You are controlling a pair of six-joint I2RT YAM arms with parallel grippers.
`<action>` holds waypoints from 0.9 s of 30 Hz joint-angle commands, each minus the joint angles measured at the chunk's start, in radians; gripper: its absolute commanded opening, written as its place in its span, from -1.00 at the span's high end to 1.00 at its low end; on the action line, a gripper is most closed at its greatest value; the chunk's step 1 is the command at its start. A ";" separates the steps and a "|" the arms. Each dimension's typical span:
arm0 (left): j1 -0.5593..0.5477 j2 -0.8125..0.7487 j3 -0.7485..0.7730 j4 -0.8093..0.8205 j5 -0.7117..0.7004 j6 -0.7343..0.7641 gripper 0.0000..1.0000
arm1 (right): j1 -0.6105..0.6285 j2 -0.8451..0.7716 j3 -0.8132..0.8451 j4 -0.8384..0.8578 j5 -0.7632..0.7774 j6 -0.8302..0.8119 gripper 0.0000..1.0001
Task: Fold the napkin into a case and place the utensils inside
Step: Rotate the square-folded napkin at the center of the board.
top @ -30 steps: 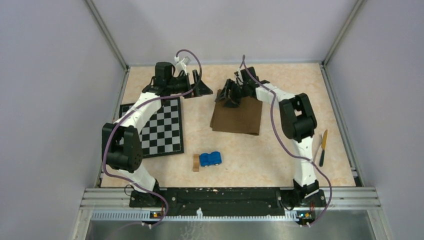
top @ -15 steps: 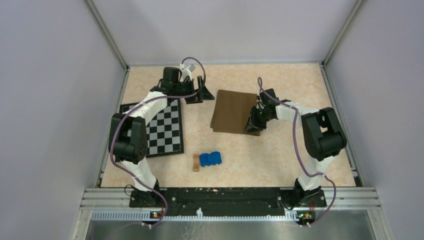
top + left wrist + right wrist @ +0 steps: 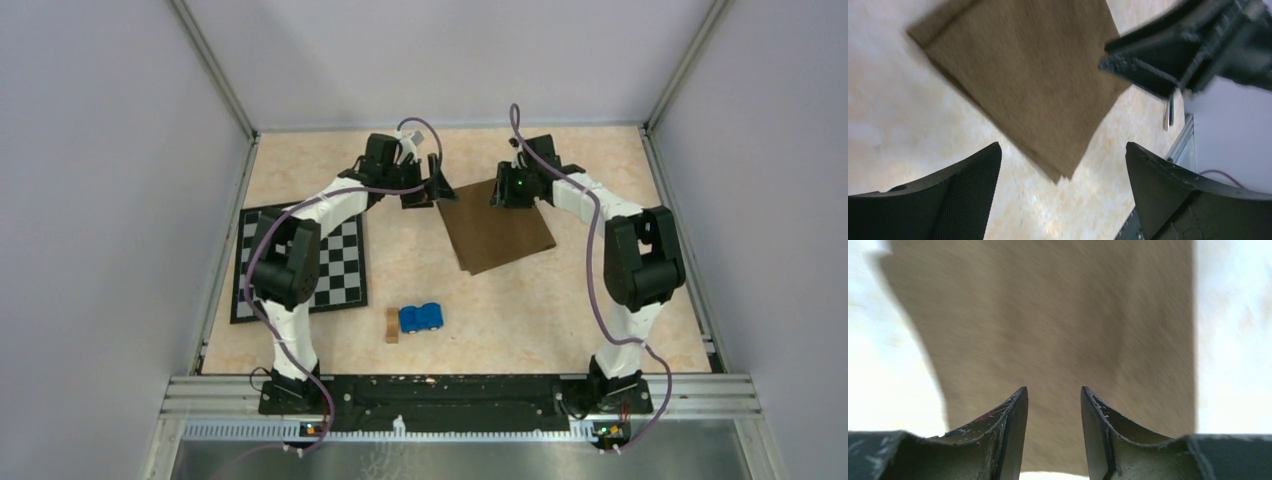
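Fold step, well under way by the look of it: napkin (image 3: pixel 500 232) lies flat and skewed on the tabletop (image 3: pixel 560 320), far middle, no case shape yet. Left gripper (image 3: pixel 1060 150) is spread wide and empty, just beside the napkin's far-left corner; right gripper (image 3: pixel 1053 390) is apart by a narrow gap, pinching nothing, over the far edge. Next move likely needs each to drop onto its corner, pinch the edge cleanly, and carry it over evenly

Chessboard mat (image 3: pixel 340 268), blue car (image 3: pixel 421 317) (beside block (image 3: pixel 392 326))
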 commanded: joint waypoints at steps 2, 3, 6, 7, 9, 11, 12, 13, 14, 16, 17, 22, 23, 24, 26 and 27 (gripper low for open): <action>-0.010 0.239 0.380 -0.075 -0.076 0.179 -0.93 | -0.028 -0.030 -0.043 0.099 -0.287 0.159 0.22; -0.015 0.291 0.464 -0.125 -0.090 0.250 -0.94 | -0.035 -0.035 -0.077 0.138 -0.330 0.184 0.25; -0.018 0.447 0.709 -0.273 -0.090 0.409 -0.97 | -0.039 -0.042 -0.156 0.209 -0.372 0.225 0.29; -0.018 0.482 0.753 -0.294 -0.101 0.442 -0.97 | -0.039 -0.041 -0.178 0.223 -0.377 0.228 0.30; -0.017 0.523 0.785 -0.273 -0.085 0.476 -0.97 | -0.046 -0.041 -0.215 0.231 -0.381 0.225 0.31; -0.016 0.556 0.795 -0.248 -0.034 0.484 -0.97 | -0.063 -0.052 -0.258 0.251 -0.389 0.231 0.32; -0.015 0.571 0.794 -0.236 0.009 0.475 -0.97 | -0.070 -0.059 -0.281 0.263 -0.395 0.235 0.32; -0.017 0.583 0.790 -0.220 0.045 0.461 -0.97 | -0.077 -0.072 -0.302 0.274 -0.400 0.237 0.32; -0.019 0.591 0.777 -0.201 0.077 0.443 -0.97 | -0.081 -0.084 -0.321 0.280 -0.400 0.238 0.32; -0.023 0.603 0.752 -0.178 0.092 0.418 -0.97 | -0.087 -0.114 -0.347 0.279 -0.400 0.231 0.33; -0.024 0.605 0.735 -0.170 0.093 0.410 -0.97 | -0.089 -0.131 -0.361 0.274 -0.395 0.224 0.32; -0.036 0.560 0.586 -0.157 0.106 0.354 -0.87 | -0.099 -0.221 -0.411 0.209 -0.338 0.195 0.32; -0.041 0.530 0.525 -0.131 0.103 0.316 -0.85 | -0.101 -0.250 -0.427 0.193 -0.315 0.192 0.33; -0.046 0.499 0.449 -0.100 0.098 0.267 -0.83 | -0.105 -0.283 -0.447 0.181 -0.292 0.192 0.33; -0.053 0.433 0.304 -0.035 0.100 0.144 -0.77 | -0.120 -0.351 -0.484 0.141 -0.236 0.196 0.29; -0.061 0.400 0.230 -0.012 0.112 0.080 -0.73 | -0.127 -0.384 -0.498 0.116 -0.204 0.194 0.26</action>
